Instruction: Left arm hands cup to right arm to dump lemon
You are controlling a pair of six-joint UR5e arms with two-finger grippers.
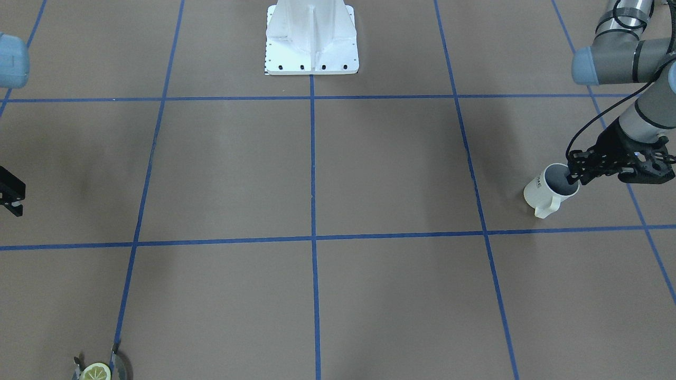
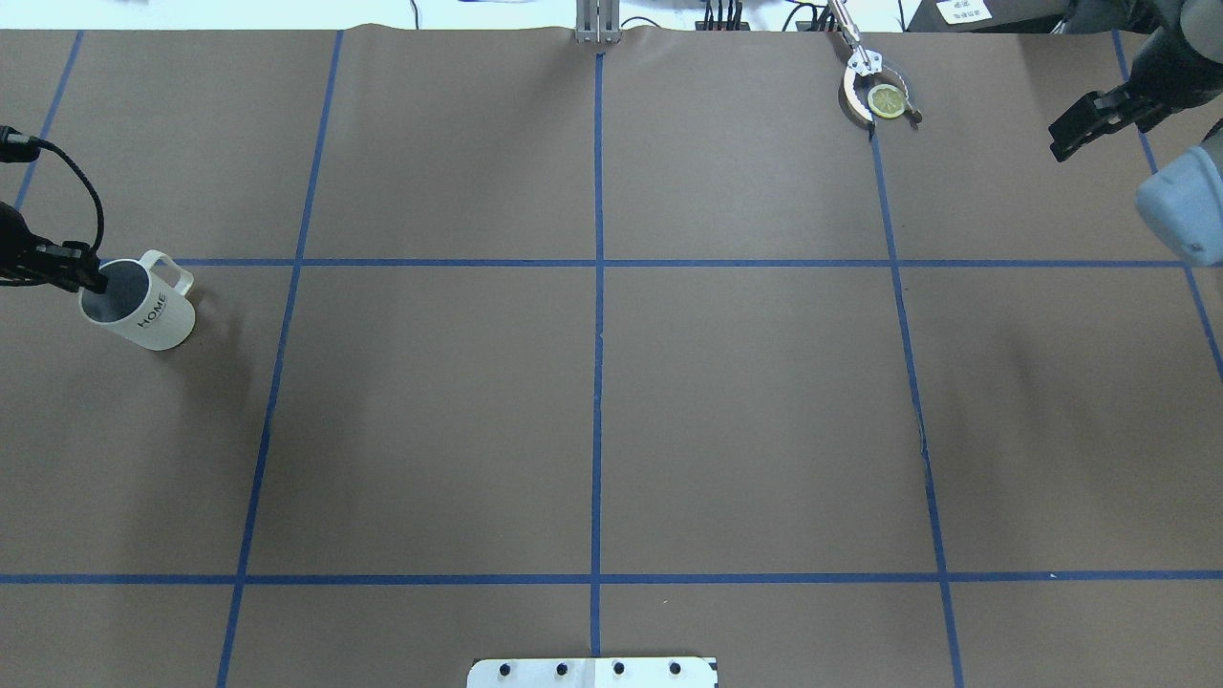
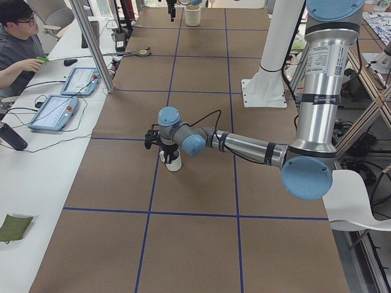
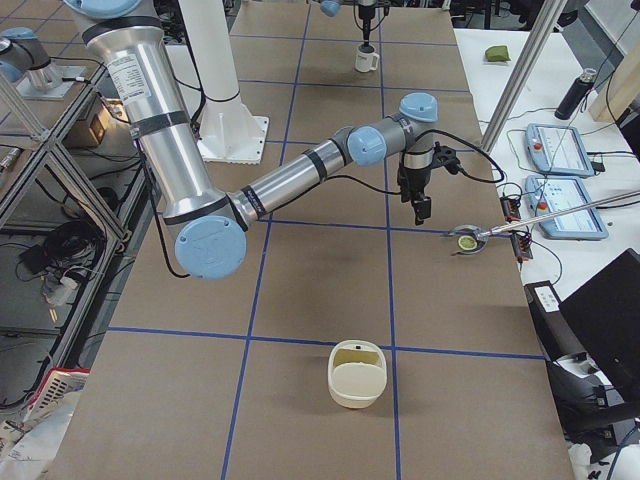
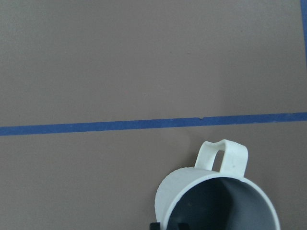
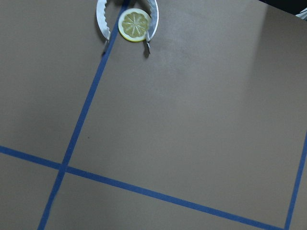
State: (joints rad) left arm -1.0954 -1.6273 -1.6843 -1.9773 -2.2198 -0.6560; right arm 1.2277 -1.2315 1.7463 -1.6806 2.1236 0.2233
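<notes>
With left gripper (image 1: 573, 178) jaws clamped on the rim of the cup (image 1: 537, 191) at the tabletop's (image 2: 592, 430) left end, we should carry it upright toward centre; right gripper (image 2: 1062, 139) jaws, open.

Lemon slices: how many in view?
1. The lemon slice sits in the tongs at the far edge of the table, on the robot's right. The cup interior is only partly visible.

Overhead and front views face each other, looking steeply down on the brown paper-covered desk (image 2: 430, 430); end views look along it; wrist cameras hover close. Five share the white ceramic mug (image 2: 143, 315).
</notes>
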